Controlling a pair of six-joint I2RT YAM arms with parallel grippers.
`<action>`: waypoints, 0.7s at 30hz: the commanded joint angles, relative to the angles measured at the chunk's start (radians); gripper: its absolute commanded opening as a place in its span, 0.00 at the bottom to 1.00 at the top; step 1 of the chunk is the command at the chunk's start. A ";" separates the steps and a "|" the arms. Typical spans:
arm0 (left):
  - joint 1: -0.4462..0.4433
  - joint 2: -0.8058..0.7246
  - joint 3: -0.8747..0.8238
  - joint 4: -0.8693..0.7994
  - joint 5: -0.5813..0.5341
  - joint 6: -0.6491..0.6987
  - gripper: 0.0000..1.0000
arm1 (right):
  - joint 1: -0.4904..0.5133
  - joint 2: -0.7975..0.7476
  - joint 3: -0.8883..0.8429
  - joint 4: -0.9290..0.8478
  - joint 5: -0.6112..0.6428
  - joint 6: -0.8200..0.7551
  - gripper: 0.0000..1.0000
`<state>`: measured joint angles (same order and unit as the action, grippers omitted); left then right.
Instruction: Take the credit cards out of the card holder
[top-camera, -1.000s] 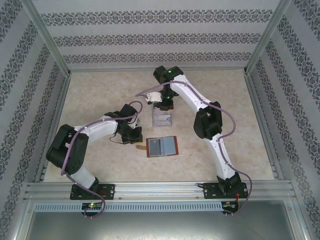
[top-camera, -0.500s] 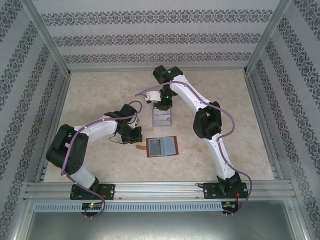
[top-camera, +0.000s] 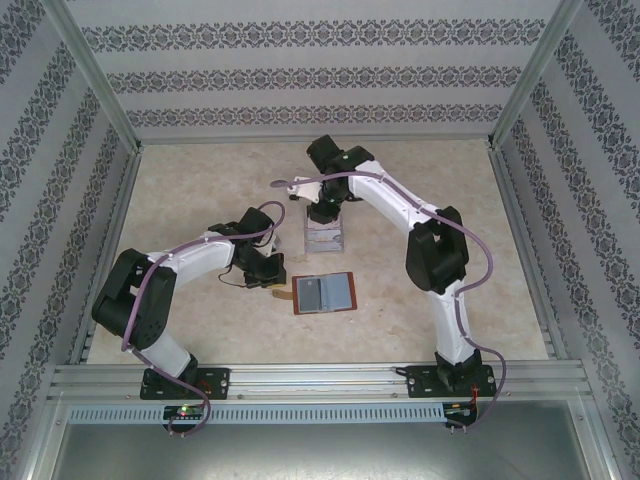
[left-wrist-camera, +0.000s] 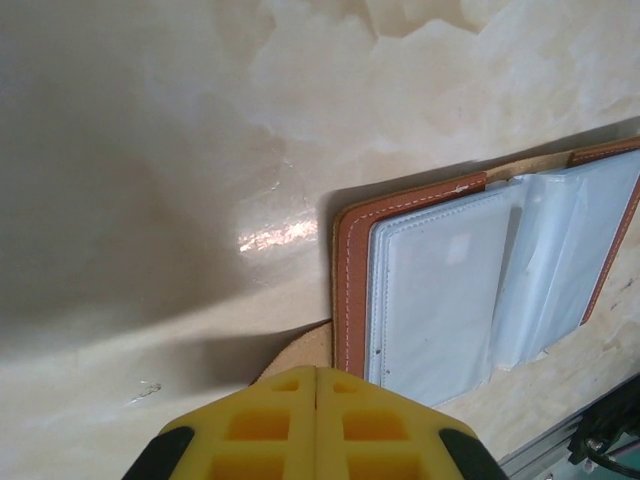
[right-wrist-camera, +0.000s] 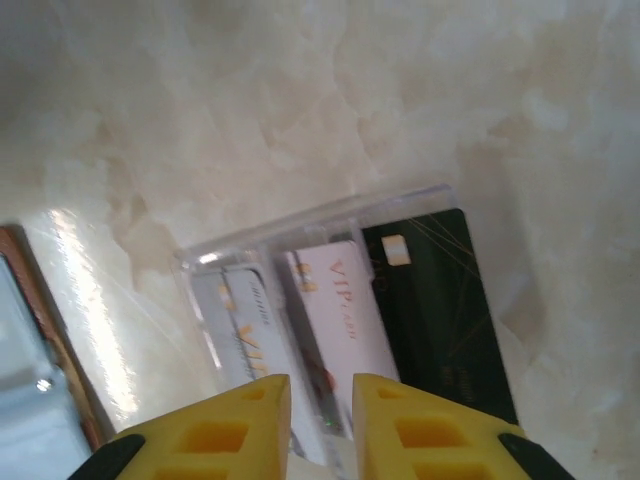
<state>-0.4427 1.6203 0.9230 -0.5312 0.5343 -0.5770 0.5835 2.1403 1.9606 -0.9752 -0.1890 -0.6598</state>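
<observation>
Credit cards (right-wrist-camera: 340, 300), three now, sit in the clear tray (right-wrist-camera: 300, 232) past the open card holder (top-camera: 324, 293), right gripper (right-wrist-camera: 320, 390) just let go so another's out, left gripper (left-wrist-camera: 316, 400) clenched shut by the holder.

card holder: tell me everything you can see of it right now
The card holder is a reddish-brown leather folding wallet with pale stitching, lying open and flat near the middle of the table. Greyish clear pockets face up; one pocket leaf is partly lifted. Its tan strap tab sticks out on the left side, under the shut left gripper; pinched or merely pressed, I cannot tell.
</observation>
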 joint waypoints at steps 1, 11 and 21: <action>0.009 0.018 0.024 -0.020 0.033 0.041 0.04 | 0.038 -0.074 -0.104 0.134 -0.029 0.196 0.24; 0.006 0.033 -0.006 -0.001 0.091 0.066 0.04 | 0.096 -0.261 -0.403 0.295 -0.031 0.537 0.20; -0.001 0.072 -0.026 -0.002 0.069 0.082 0.04 | 0.179 -0.394 -0.584 0.366 0.004 0.841 0.14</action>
<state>-0.4438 1.6821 0.9089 -0.5297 0.6170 -0.5259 0.7380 1.7760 1.4124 -0.6479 -0.2024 0.0322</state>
